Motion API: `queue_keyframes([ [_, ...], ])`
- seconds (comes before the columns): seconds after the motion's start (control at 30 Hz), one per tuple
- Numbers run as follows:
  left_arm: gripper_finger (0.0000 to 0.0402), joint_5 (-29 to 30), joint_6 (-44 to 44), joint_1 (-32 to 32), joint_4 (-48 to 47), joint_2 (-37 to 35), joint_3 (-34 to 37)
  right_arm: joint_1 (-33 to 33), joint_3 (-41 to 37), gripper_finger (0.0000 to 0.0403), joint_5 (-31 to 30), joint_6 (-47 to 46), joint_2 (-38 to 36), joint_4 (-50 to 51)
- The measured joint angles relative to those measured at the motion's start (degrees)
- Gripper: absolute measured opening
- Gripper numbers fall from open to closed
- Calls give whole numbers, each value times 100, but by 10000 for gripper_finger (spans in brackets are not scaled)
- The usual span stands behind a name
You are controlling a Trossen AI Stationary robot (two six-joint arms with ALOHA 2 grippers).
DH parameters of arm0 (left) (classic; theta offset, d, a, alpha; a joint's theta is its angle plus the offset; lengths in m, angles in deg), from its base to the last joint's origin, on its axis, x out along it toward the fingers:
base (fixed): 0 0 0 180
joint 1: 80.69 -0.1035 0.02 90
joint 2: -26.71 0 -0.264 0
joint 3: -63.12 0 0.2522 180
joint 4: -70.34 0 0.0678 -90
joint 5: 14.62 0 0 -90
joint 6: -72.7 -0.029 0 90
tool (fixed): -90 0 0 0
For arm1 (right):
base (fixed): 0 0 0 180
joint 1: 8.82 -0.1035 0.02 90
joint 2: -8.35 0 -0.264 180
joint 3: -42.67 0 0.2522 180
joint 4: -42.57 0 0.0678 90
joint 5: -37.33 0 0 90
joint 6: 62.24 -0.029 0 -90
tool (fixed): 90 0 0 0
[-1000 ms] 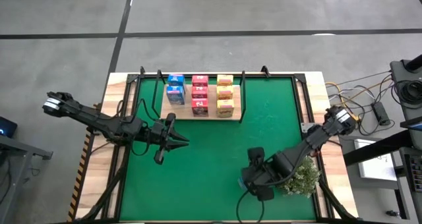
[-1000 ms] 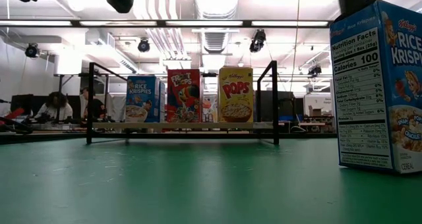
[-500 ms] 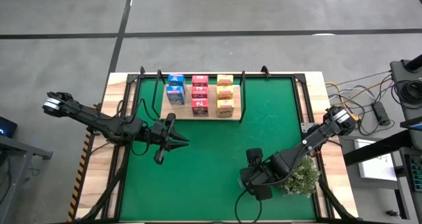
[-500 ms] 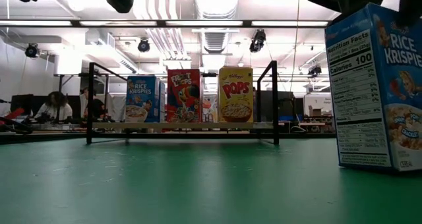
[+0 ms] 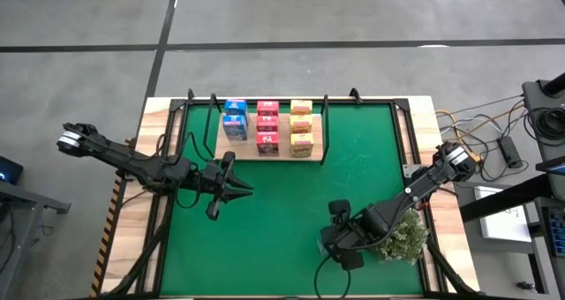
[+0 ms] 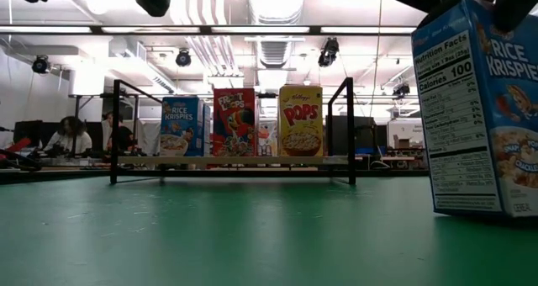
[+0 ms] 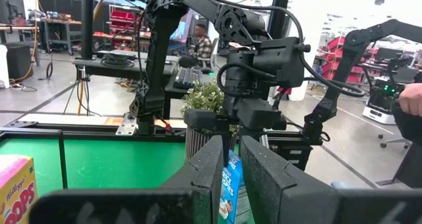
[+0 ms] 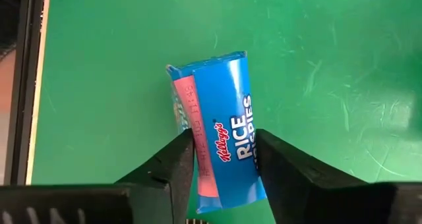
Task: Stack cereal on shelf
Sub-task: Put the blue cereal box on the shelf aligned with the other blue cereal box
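**Right end effector clamped on the last blue carton, near the front of the table**

In the high view, the left end effector (image 5: 237, 189) hangs over the green mat (image 5: 282, 203) at about 9 o'clock from the table's middle. Its fingers stand only a narrow gap apart and hold nothing; its own wrist view shows the two dark fingers (image 7: 210, 168) nearly together, with the blue carton seen through the gap.

At 12 o'clock on the mat stands the shelf (image 5: 269, 150), a light-wood board between thin black posts. On it sit eight cereal cartons (image 5: 267, 126) in three columns: two blue, then three pink-red, then three yellow. The low view shows the front carton of each column upright on the board.

At about 5 o'clock, the right end effector (image 5: 340, 238) grips the ninth carton, a blue Rice Krispies box (image 8: 221, 138). The box sits directly between its fingers (image 8: 173, 168), which press its two broad faces from above. In the low view the box (image 6: 479, 109) leans slightly, its base close to the mat. A bushy green plant (image 5: 404, 236) stands just beside this arm, at 3 o'clock of the end effector.
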Motion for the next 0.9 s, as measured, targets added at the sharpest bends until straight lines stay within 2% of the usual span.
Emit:
queue_keyframes([
  [0.17,40,0,-48,0,-49,-248,2,68,104,144,-38,13,-11,-145],
  [0.4,40,0,-539,0,-907,-979,-273,604,455,145,-107,325,-20,-1006],
  [0.7,40,87,-791,0,-1614,-2025,-273,1590,940,137,-119,1703,119,-2260],
  [0.9,40,96,-896,-1,-1701,-2451,-269,2056,1600,137,-106,2548,507,-2520],
])
